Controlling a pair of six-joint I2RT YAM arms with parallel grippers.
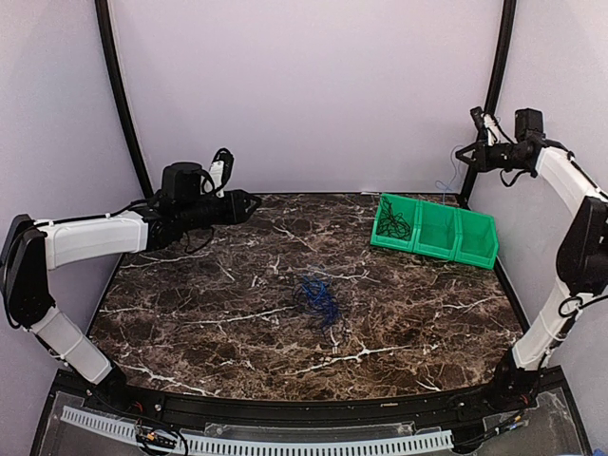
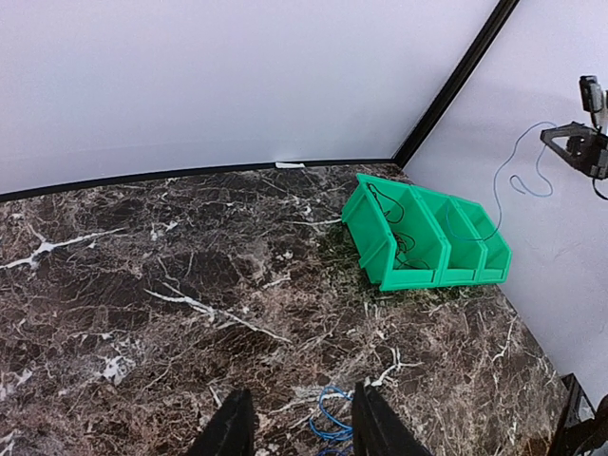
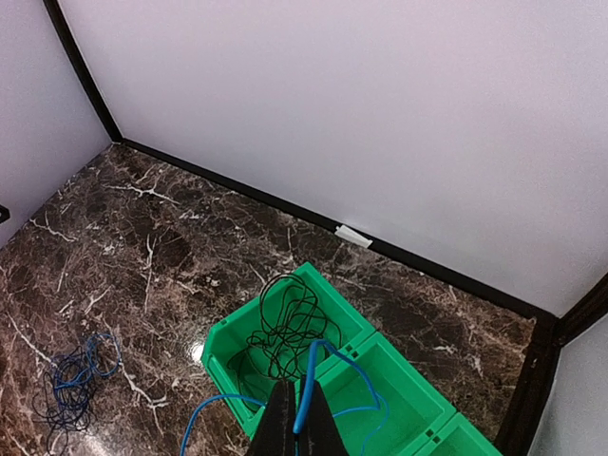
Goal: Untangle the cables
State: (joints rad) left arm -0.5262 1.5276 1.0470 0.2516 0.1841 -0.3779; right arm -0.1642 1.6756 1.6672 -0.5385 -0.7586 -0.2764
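Right tool (image 3: 299,429): fingers pressed together on a thin blue cable (image 3: 306,385), which leaves the fingertips and runs downward. It is held high near the back corner of the enclosure, well above the surface (image 1: 190,313). Directly below it sits a green bin (image 3: 399,380) with three compartments in a row. The pinched cable hangs slack and loops over the middle compartment. Another loop shows to the left of the bin in the right wrist view; hanging or resting, cannot tell.

End compartment, the one closest to the other arm: holds black cables (image 3: 283,323) in a loose coil. A few loops stand up above that compartment's rim.

Opposite side, the left tool (image 2: 299,427): fingers spread, nothing between them. It is raised off the surface and points across it toward the bin, well apart from both the bin and the Right tool.

Below and ahead of the left tool lies a clump of cables (image 1: 316,297) on the surface, mostly blue with some dark strands. In the left wrist view it shows in the gap between the fingers (image 2: 233,427) but far beneath them, touching neither. Seen from the Right tool it lies well down and off to the left, apart from the bin. Neither tool is in contact with it.
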